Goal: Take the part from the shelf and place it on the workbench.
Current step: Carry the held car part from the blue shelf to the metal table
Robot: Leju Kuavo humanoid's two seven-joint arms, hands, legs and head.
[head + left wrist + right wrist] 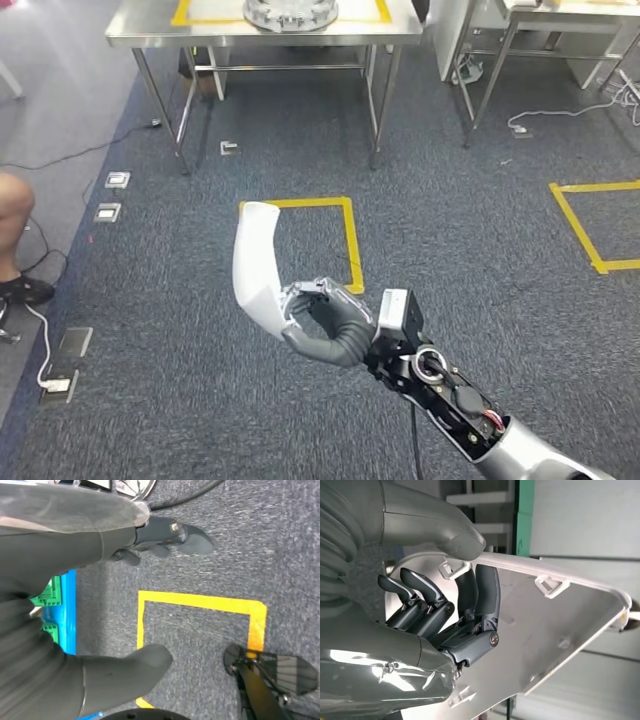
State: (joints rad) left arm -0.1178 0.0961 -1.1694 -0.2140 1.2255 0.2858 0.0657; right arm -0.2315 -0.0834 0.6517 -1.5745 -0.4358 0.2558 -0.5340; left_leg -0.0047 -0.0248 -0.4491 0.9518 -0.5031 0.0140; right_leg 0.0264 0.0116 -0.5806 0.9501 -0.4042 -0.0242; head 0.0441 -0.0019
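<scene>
Person: at about nine o'clock of the head view a person's leg and shoe [15, 240] are at the edge of the carpet, well apart from the robot.
Left hand: in the left wrist view the left hand [124, 605] hangs over the grey carpet above a yellow taped square [196, 602]; thumb and fingers are apart and nothing is between them, so it is wide and free.
Part: the white part [256, 265] is in the right hand, near the middle of the head view, above the carpet and well apart from the workbench.
How the part handles: I judge it a thin moulded plastic shell, light and rather stiff, smooth and maybe slippery on the outside; the small clips on the inner side look easy to break.
Where to hold: the grasp is at the lower end, near one edge; this seems good, though one clip is right at the fingertips.
Right hand: the right hand [332, 325] holds the part, thumb on the outer face and fingers [433, 610] curled on the inner face.
Right arm pose: the arm comes in from about five o'clock, stretched forward, the part standing up from the hand.
Workbench: the steel workbench [151, 30] is at twelve o'clock, with a round metal piece [290, 12] on it.
</scene>
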